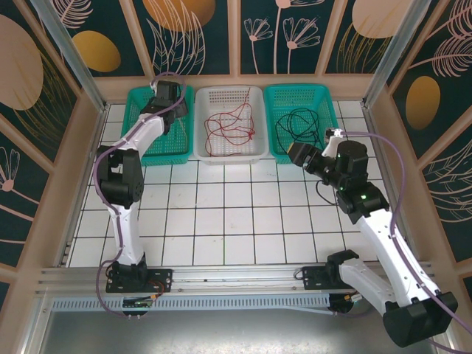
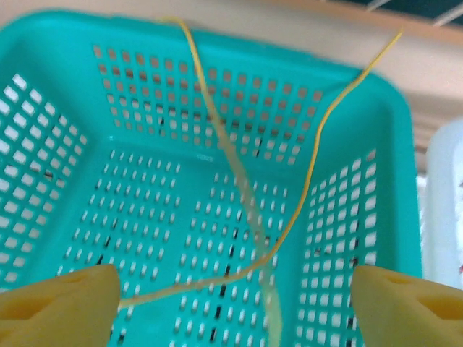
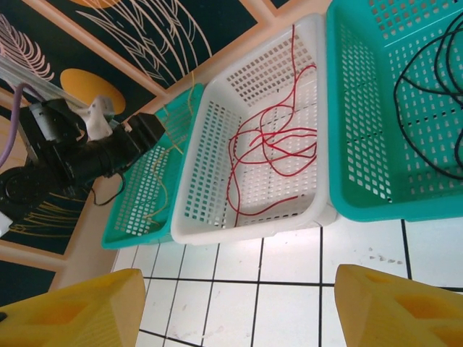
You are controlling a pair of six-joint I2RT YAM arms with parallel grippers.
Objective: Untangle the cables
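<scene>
— What lies under you?
— White square tiles (image 1: 236,214) with dark grout lines. They are glossy, and some of them catch a bright glare.
— And around you?
— Dark teal wall panels (image 1: 203,33) on three sides, painted with pale leaf and flower outlines and orange-gold discs (image 1: 96,50), set in light wooden frames (image 1: 234,37). Silvery metal posts (image 1: 63,44) slant up at the back corners. Along my near edge I see a metal rail (image 1: 236,274), then a dull grey sheet (image 1: 221,332).
</scene>
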